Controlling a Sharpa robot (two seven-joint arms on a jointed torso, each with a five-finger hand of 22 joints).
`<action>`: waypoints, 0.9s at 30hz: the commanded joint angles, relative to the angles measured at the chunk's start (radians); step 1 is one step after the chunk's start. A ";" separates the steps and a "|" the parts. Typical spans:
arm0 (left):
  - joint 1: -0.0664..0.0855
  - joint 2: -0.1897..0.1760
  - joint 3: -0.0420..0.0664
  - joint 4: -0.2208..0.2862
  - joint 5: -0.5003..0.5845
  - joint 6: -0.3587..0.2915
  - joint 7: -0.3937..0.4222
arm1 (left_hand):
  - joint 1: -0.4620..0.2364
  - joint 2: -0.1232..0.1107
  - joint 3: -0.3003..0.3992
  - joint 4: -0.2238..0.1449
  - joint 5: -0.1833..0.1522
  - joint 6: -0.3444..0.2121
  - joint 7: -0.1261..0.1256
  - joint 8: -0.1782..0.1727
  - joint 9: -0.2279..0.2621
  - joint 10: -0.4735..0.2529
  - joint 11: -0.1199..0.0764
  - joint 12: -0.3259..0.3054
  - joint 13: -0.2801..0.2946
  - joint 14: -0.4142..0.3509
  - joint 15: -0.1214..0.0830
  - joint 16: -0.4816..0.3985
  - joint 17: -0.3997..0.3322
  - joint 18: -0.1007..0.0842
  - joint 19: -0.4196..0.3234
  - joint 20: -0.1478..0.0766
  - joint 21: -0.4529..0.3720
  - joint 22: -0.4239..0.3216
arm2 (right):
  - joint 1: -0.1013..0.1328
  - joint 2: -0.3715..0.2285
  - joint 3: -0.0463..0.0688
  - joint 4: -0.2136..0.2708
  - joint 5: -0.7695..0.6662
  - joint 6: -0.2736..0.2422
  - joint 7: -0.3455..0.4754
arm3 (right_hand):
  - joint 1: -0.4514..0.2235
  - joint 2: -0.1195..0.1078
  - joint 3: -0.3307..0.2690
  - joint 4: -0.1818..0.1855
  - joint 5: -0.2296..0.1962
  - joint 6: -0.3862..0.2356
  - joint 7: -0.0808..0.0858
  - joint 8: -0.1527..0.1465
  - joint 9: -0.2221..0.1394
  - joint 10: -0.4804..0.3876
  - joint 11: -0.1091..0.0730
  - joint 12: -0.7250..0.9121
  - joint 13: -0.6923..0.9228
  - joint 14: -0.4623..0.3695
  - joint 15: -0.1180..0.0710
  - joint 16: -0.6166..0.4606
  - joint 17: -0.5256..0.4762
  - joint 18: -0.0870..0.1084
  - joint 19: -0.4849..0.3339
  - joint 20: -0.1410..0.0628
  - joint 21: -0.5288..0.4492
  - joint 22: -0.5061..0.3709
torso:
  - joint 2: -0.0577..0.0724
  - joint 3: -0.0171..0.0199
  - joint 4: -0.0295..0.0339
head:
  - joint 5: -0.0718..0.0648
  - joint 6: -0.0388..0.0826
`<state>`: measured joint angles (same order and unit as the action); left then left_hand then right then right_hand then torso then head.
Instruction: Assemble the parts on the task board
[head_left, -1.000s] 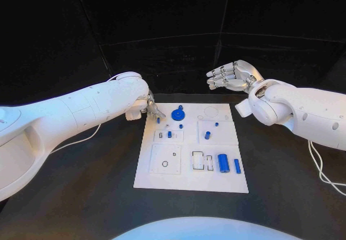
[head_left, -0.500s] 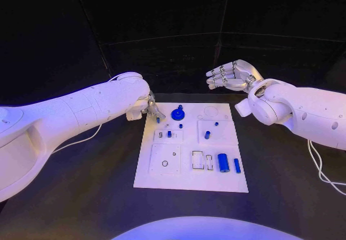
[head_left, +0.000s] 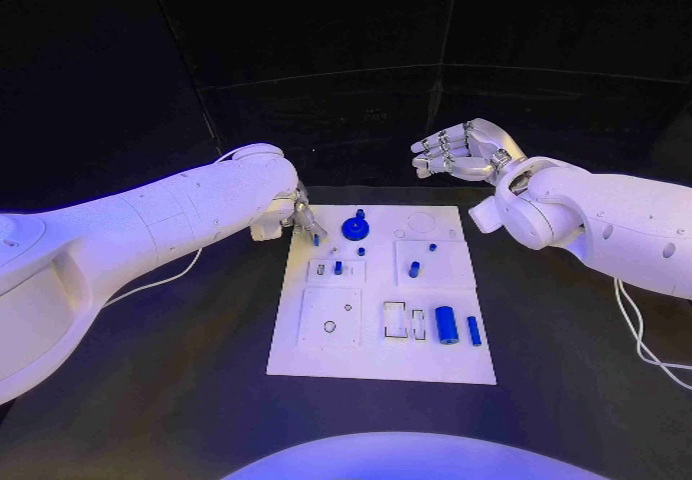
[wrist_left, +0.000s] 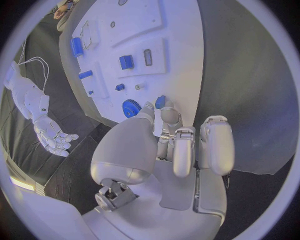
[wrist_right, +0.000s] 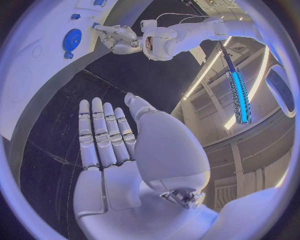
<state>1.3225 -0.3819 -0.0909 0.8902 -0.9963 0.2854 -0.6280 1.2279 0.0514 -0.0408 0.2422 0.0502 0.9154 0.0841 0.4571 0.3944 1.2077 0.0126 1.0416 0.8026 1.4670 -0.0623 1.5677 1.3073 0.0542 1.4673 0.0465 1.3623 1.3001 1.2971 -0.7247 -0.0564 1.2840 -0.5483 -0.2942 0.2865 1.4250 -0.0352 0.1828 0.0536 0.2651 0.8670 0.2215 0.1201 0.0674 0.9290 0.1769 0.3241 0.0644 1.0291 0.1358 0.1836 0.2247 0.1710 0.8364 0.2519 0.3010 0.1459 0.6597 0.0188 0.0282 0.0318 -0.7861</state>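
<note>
The left hand (head_left: 304, 222) is partly hidden behind its own arm.

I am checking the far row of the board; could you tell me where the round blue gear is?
In the head view the blue gear sits near the task board's far edge, left of centre, just right of the left hand.

White task board (head_left: 433, 365); blue parts (head_left: 447, 325); black table (head_left: 173, 380); silver robot hand (head_left: 459, 150).

Two smooth white arms with rounded shells; a silver segmented left hand (head_left: 306, 222) and right hand (head_left: 459, 150); thin white cables trailing.
</note>
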 joint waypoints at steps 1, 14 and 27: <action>0.001 0.003 0.000 -0.002 -0.006 0.016 0.005 | 0.012 0.002 0.000 -0.008 0.005 0.009 0.001 -0.006 -0.002 -0.003 -0.005 0.003 -0.001 0.104 0.004 0.003 0.263 0.006 0.007 0.002 0.002 0.001 | 0.002 0.000 0.001 0.002 0.003 0.006 0.011 | -0.010 0.002 0.005 -0.002 0.000 0.002 0.024 -0.003 -0.001 0.000 0.005 0.005 -0.001 0.005 0.000 -0.003 -0.002 0.011 0.007 -0.001 -0.005 -0.002 | 0.000 0.0002 0.0003 | 0.000 0.000; 0.000 0.007 0.000 -0.003 -0.002 0.011 0.017 | 0.041 0.022 0.015 -0.031 0.005 0.017 -0.001 -0.011 -0.008 -0.001 -0.007 0.006 -0.001 0.104 0.003 0.003 0.263 0.005 0.008 0.001 0.004 0.004 | 0.002 0.001 0.001 0.002 0.003 0.007 0.011 | -0.011 0.003 0.006 -0.002 0.003 0.003 0.024 -0.003 -0.001 0.000 0.005 0.006 -0.002 0.006 0.000 -0.003 -0.002 0.011 0.009 -0.001 -0.006 -0.003 | 0.000 0.0001 0.0009 | -0.001 -0.002; 0.000 0.007 0.000 -0.002 0.017 0.011 0.031 | 0.146 0.074 0.118 -0.121 0.006 0.023 -0.011 -0.025 -0.022 -0.003 -0.016 -0.002 -0.009 0.104 -0.006 0.003 0.263 0.005 0.010 -0.007 0.005 0.009 | 0.002 0.001 0.001 0.003 0.003 0.009 0.011 | -0.011 0.003 0.006 -0.002 0.003 0.003 0.024 -0.003 -0.001 0.000 0.005 0.006 -0.002 0.006 0.000 -0.003 -0.002 0.011 0.009 -0.001 -0.006 -0.003 | 0.000 0.0000 0.0009 | 0.000 -0.004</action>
<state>1.3214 -0.3759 -0.0905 0.8876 -0.9887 0.2915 -0.6113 1.3610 0.1219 0.0682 0.1233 0.0499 0.9328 0.0734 0.4338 0.3718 1.2041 0.0017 1.0416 0.7944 1.4670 -0.0623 1.5677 1.3073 0.0542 1.4673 0.0465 1.3622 1.3076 1.2971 -0.7245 -0.0564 1.2846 -0.5483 -0.2927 0.2867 1.4250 -0.0352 0.1829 0.0536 0.2651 0.8669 0.2215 0.1201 0.0675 0.9290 0.1769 0.3241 0.0646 1.0291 0.1358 0.1836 0.2234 0.1710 0.8364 0.2519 0.3010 0.1442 0.6598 0.0188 0.0290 0.0316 -0.7904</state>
